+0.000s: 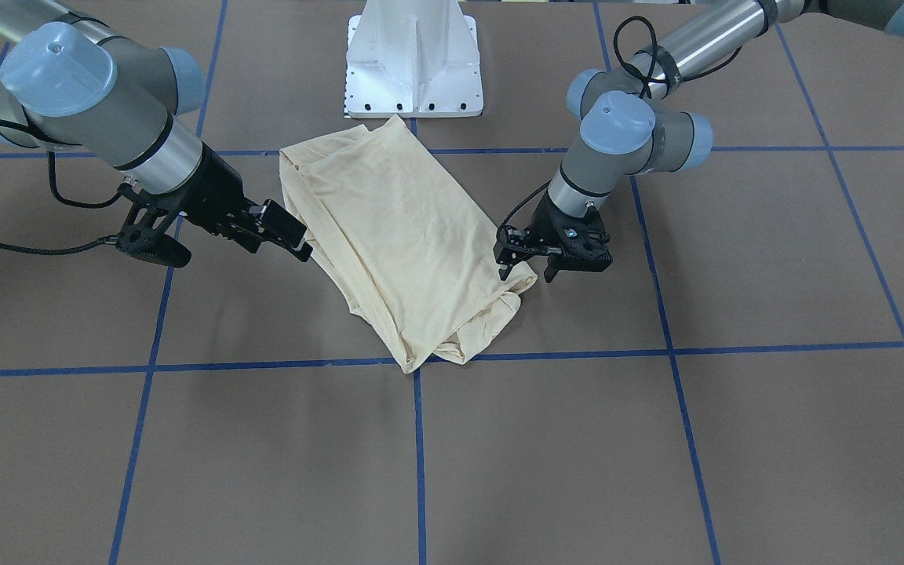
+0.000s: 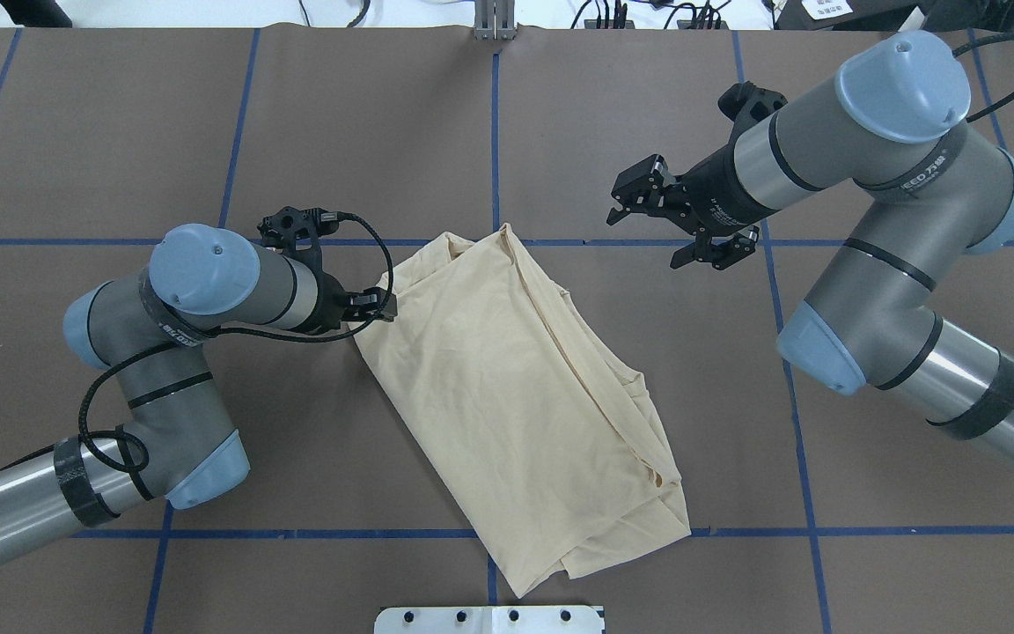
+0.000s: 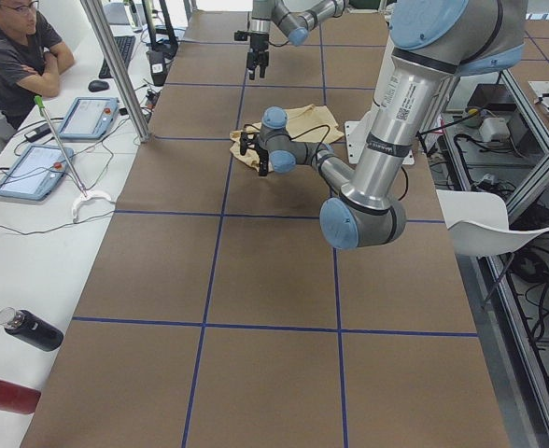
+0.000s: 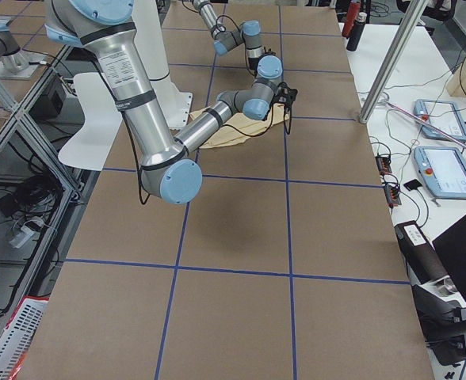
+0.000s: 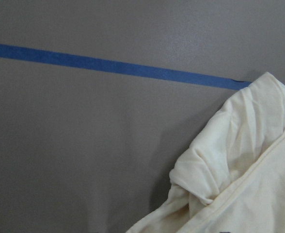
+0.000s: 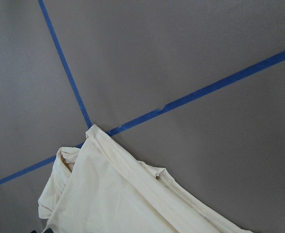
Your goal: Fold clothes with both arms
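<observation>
The cream-yellow shirt (image 1: 405, 235) lies folded into a long slanted oblong on the brown table, its print hidden. It also shows in the overhead view (image 2: 516, 387) and in both wrist views (image 5: 244, 179) (image 6: 123, 199). My left gripper (image 1: 528, 273) is low at the shirt's side edge near one corner. It looks open, with a finger on each side of the cloth edge. In the overhead view the left gripper (image 2: 375, 310) shows beyond its wrist, at the shirt's edge. My right gripper (image 2: 661, 224) is open and empty, raised above bare table, clear of the shirt (image 1: 283, 231).
The white pedestal base (image 1: 413, 63) stands just behind the shirt's near-robot end. Blue tape lines (image 2: 494, 132) grid the table. A side table along the far edge carries tablets (image 3: 32, 168) and bottles (image 3: 27, 329), with a seated operator (image 3: 13, 56).
</observation>
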Motion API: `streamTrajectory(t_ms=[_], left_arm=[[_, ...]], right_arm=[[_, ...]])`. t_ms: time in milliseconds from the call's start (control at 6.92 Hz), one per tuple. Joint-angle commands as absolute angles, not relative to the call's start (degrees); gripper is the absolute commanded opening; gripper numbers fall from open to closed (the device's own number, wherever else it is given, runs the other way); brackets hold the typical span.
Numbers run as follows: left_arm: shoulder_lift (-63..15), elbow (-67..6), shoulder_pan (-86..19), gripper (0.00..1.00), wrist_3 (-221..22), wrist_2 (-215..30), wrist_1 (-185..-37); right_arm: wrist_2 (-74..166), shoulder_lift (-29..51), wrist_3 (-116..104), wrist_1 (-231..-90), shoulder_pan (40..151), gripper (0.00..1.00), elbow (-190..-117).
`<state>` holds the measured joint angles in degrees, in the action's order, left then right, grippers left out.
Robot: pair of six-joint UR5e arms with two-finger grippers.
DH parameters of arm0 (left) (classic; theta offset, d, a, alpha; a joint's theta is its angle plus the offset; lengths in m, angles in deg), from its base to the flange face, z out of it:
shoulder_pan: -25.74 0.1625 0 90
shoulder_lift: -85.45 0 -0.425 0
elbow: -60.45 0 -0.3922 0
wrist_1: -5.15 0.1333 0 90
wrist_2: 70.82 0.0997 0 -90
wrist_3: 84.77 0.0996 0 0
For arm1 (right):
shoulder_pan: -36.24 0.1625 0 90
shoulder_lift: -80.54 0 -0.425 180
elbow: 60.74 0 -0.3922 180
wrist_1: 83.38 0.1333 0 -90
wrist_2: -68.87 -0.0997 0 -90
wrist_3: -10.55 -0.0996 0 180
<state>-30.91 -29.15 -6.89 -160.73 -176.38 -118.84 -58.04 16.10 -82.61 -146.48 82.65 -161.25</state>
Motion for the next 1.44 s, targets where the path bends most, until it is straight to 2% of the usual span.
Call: streamTrajectory(t_ms=[0,144,578,867,1011,1156,1300], left_arm=[[-30.92,-29.11,-6.86,0.72,-160.62,-176.38,-118.78],[-30.92,-29.02,-6.86,0.64,-160.62,-176.38,-118.78],[-30.92,-28.76,-6.51,0.52,-160.54,-176.38,-118.78],[-30.92,-28.76,-6.51,0.52,-160.45,-176.46,-118.78],[-31.0,-28.84,-6.6,0.46,-160.54,-176.46,-118.78],[-31.0,-28.85,-6.6,0.36,-160.45,-176.46,-118.78],[-30.92,-28.85,-6.51,0.1,-160.45,-176.46,-118.69]], right_arm=[[-58.13,16.12,-82.7,-146.48,82.74,1.0,-161.29],[-58.13,16.03,-82.61,-146.48,82.83,1.0,-161.29],[-58.22,16.03,-82.61,-146.48,83.09,1.0,-161.29],[-58.22,16.03,-82.7,-146.48,83.09,1.0,-161.29],[-58.22,16.03,-82.61,-146.48,83.18,1.0,-161.29],[-58.22,15.94,-82.7,-146.57,83.18,1.0,-161.29],[-58.3,15.94,-82.61,-146.57,83.18,1.0,-161.29]])
